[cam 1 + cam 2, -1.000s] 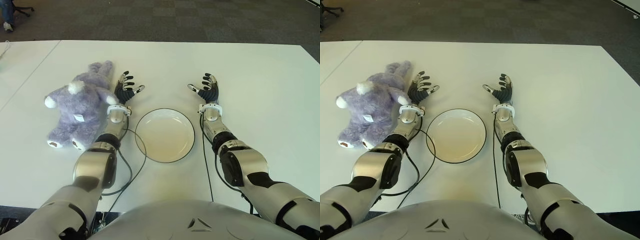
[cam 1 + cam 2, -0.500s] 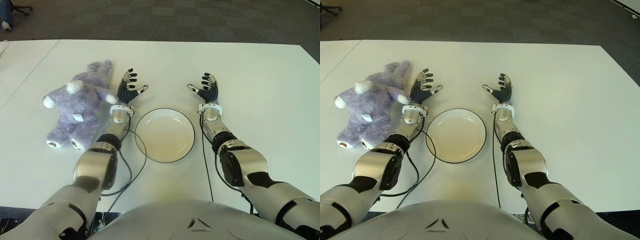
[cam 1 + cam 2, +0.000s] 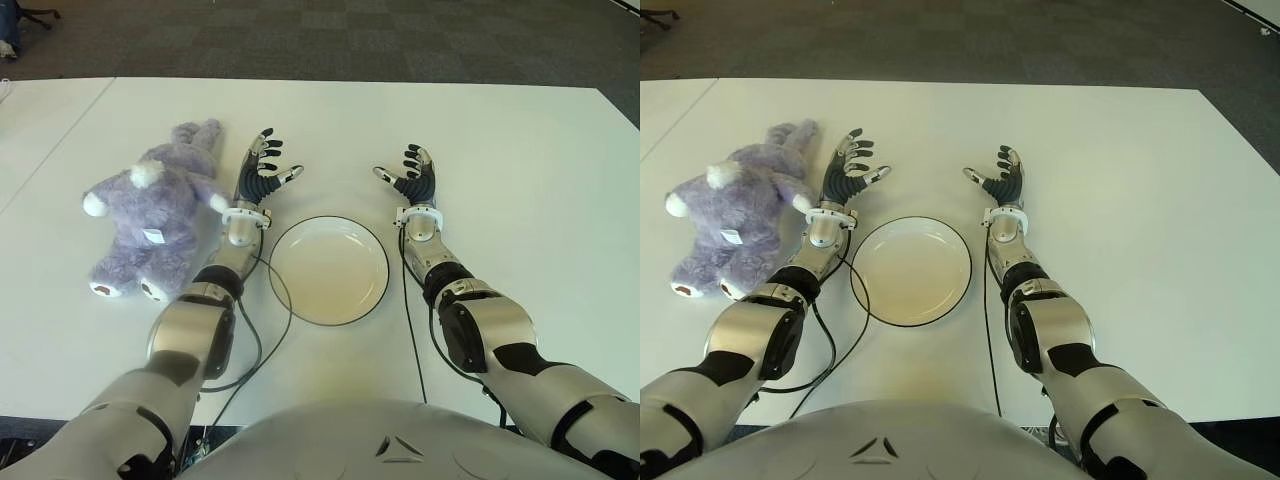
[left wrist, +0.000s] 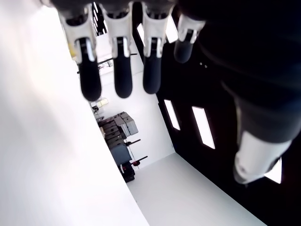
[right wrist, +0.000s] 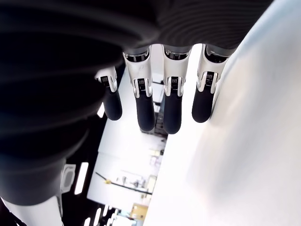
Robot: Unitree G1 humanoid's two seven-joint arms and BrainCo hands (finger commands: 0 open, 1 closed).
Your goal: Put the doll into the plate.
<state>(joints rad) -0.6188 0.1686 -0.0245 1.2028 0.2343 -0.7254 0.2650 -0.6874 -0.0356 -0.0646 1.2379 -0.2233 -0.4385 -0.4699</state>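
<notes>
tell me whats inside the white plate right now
Nothing shows inside the white plate; its whole inner surface is bare. The purple plush doll lies on the table to its left.

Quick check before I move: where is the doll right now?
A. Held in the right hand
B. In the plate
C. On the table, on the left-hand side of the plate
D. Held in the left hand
C: the purple doll lies on the white table beside the open left hand, while the plate holds nothing and the right hand is open too.
</notes>
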